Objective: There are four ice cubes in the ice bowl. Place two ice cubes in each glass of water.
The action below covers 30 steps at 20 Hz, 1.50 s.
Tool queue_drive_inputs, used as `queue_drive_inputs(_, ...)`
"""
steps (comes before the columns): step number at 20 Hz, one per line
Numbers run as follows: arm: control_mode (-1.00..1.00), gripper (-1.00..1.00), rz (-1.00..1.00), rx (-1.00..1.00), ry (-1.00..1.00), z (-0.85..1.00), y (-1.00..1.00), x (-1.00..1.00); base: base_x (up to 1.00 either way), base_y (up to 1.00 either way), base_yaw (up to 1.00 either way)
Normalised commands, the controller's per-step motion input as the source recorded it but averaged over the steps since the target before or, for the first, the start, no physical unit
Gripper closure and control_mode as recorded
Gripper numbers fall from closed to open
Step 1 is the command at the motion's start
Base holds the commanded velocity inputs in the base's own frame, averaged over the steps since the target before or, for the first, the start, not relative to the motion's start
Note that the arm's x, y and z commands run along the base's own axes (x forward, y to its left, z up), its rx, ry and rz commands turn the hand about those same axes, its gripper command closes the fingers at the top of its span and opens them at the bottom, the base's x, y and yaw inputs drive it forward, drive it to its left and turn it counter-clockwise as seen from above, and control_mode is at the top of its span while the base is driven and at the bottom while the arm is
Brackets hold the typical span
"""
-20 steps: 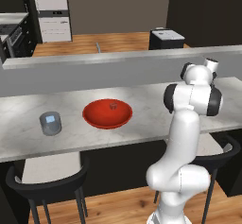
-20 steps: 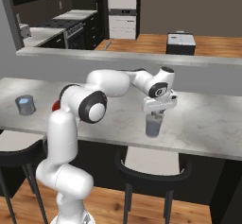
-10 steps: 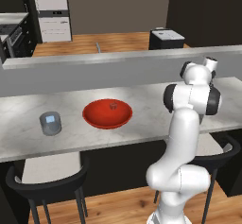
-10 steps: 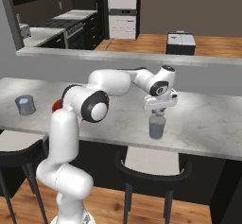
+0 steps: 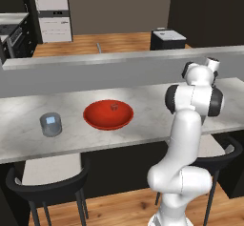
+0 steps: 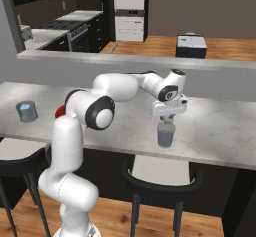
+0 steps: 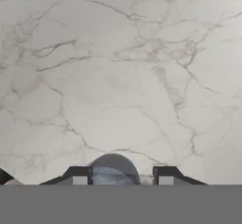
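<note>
Hand (image 6: 167, 120) hangs pointing down directly over a grey glass (image 6: 165, 134) near the front edge of the marble surface (image 6: 220, 131), toward its right end. Fingers spread apart; the glass's rim can be seen between them. Hand view: two dark fingertips (image 7: 79, 176) at the bottom, the round rim of the same glass (image 7: 114, 169) showing between them, veined marble beyond.

Second grey glass (image 5: 50, 124) stands far off toward the left end of the surface, upright, also visible in the right base view (image 6: 27, 110). Red bowl (image 5: 108, 114) sits about mid-surface, between the two glasses, well apart from each. One small pale ice cube (image 5: 114, 107) lies inside the bowl, near its centre; too small to count more.

Dark stools (image 6: 161, 179) under the front edge.
</note>
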Motion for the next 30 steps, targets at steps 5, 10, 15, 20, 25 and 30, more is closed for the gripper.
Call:
queue_drive_inputs(5, -1.00, 1.00, 0.00, 0.00, 0.00, -0.01, 0.00, -0.39, 0.00, 0.00, 0.00)
queue_drive_inputs(10, -1.00, 1.00, 0.00, 0.00, 0.00, 0.00, 0.00, -0.17, 0.00, 0.00, 0.00)
queue_drive_inputs(15, -1.00, 1.00, 0.00, 0.00, 0.00, 0.00, 0.00, 0.00, 0.00, 0.00, 0.00)
queue_drive_inputs(20, -1.00, 1.00, 0.00, 0.00, 0.00, 0.00, -0.05, 0.00, 0.00, 0.00, 0.00)
queue_drive_inputs(25, -1.00, 1.00, 0.00, 0.00, 0.00, 0.00, -0.26, 0.00, 0.00, 0.00, 0.00)
queue_drive_inputs(30, -1.00, 1.00, 0.00, 0.00, 0.00, 0.00, -0.15, -0.06, 0.00, 0.00, 0.00)
